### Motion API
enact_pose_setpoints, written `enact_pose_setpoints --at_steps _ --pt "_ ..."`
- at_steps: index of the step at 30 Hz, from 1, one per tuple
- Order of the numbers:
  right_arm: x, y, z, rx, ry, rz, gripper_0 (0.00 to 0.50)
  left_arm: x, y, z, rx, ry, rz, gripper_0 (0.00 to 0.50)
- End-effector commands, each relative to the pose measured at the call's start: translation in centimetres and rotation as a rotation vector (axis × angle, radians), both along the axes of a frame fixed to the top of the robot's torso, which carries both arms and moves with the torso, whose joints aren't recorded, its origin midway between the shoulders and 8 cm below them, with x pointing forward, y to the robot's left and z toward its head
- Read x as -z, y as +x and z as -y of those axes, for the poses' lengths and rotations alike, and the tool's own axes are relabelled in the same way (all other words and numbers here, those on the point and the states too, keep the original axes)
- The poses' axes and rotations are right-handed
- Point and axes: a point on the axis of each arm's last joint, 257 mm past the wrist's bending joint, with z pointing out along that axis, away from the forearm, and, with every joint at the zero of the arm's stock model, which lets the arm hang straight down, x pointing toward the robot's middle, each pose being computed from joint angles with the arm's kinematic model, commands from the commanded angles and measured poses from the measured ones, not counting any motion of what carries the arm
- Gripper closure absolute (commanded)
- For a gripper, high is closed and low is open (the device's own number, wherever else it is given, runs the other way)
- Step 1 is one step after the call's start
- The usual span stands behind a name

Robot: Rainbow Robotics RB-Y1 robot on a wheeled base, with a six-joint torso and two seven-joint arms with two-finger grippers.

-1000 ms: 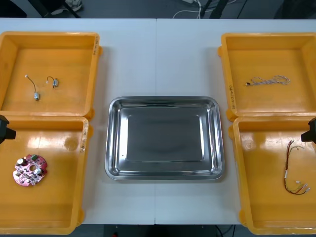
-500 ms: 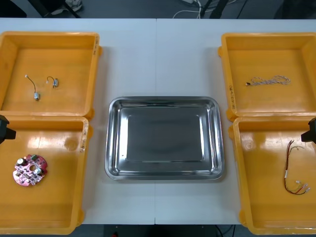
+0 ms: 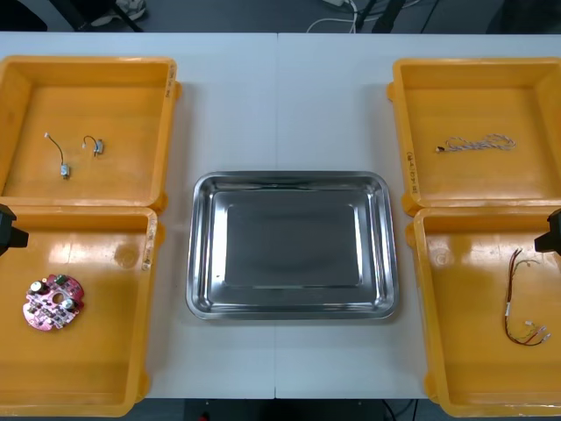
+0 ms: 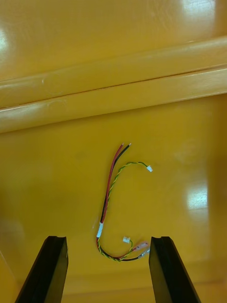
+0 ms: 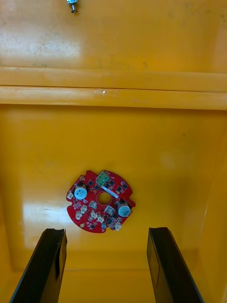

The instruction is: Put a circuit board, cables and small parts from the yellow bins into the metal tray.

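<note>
Both your jaws sit released. Left jaws hang over the near left bin (image 3: pixel 151 263), with the circuit board (image 5: pixel 100 207) between them, slightly ahead. Right jaws hang over the near right bin (image 3: pixel 421 289), with the red-yellow cable (image 4: pixel 107 199) between them. Your left arm (image 3: pixel 7 228) and right arm (image 3: pixel 552 232) are at the worktop's side edges.

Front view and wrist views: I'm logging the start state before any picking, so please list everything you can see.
Table: 1, light, under everything.
Yellow bins: 4, yellow, two at each side.
Metal tray: 1, bare and shiny, between the bins.
Circuit board: 1, red, round, near left bin.
Small metal parts: 2, silvery with thin leads, far left bin.
Twisted cable: 1, pale, far right bin.
Red and yellow cable: 1, with a black strand, near right bin.
Left gripper: black, open, above the near left bin.
Right gripper: black, open, above the near right bin.
</note>
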Motion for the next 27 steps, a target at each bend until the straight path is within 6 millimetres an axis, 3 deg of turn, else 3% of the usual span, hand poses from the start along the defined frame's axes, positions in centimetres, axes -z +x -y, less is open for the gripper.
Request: enact_pose_setpoints --at_steps 1,5,8,14,27 --pt "-0.9 0.0 0.0 -0.052 -0.017 0.022 0.000 1.0 -1.5 -0.7 0.057 0.043 -0.043 0.000" --pt "-3.6 1.8 -0.4 -0.060 -0.015 0.105 0.000 1.1 -1.6 -1.1 0.054 0.055 -0.052 0.000" --pt "-3.9 1.8 -0.4 -0.063 -0.026 0.114 0.000 0.8 -1.6 -1.3 0.059 0.066 -0.052 0.000" --pt "-3.7 1.7 -0.4 -0.061 -0.027 0.111 0.000 0.4 -1.6 -1.7 0.075 0.090 -0.051 0.000" --pt "-1.0 -0.1 -0.1 -0.044 -0.040 0.077 0.000 -0.5 -1.7 -3.2 0.241 0.220 -0.069 0.000"
